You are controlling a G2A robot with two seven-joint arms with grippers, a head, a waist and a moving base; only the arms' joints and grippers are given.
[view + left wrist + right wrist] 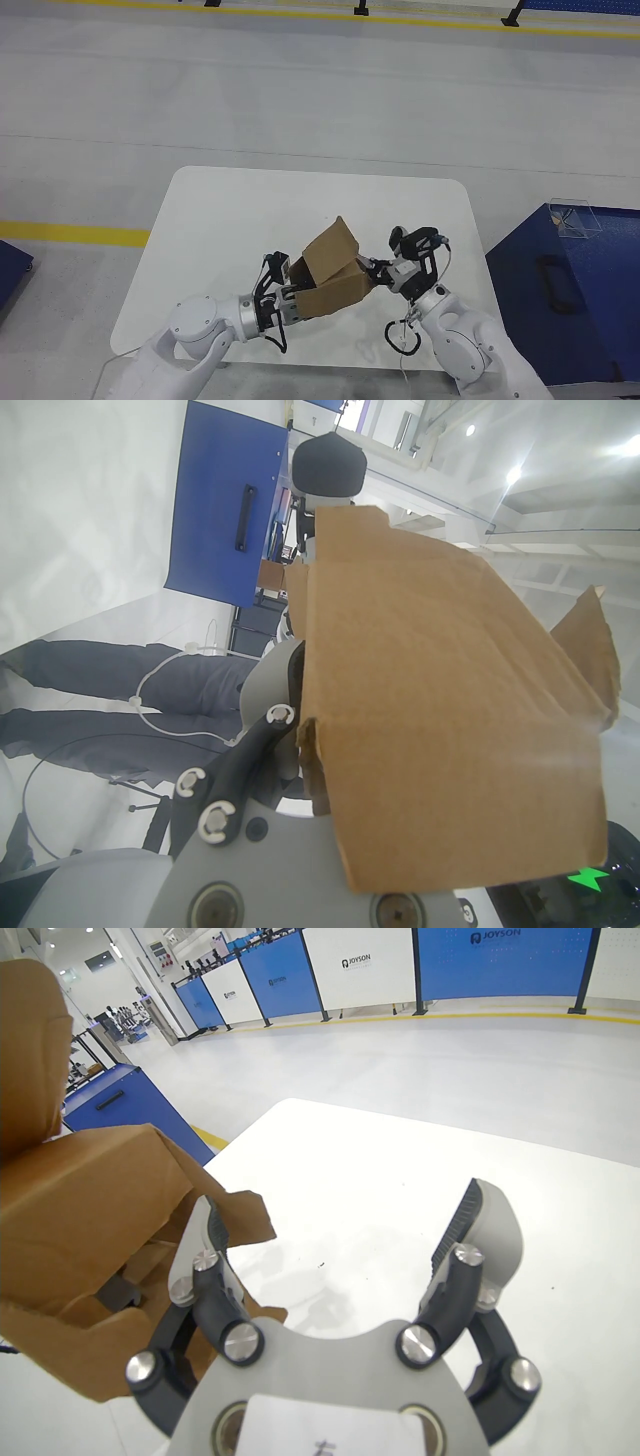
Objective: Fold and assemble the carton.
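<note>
White partition panels (360, 978) bore a dark logo with lettering; a green lightning-bolt sign (586, 879) glowed on a black surface.

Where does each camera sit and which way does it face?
Top view: above the arms, looking down on the table; left gripper and right gripper flank the carton.
Left wrist view: on that wrist, facing a carton panel close up; linkage shows.
Right wrist view: on that wrist, facing across the table; open fingers show.
All share the carton.
</note>
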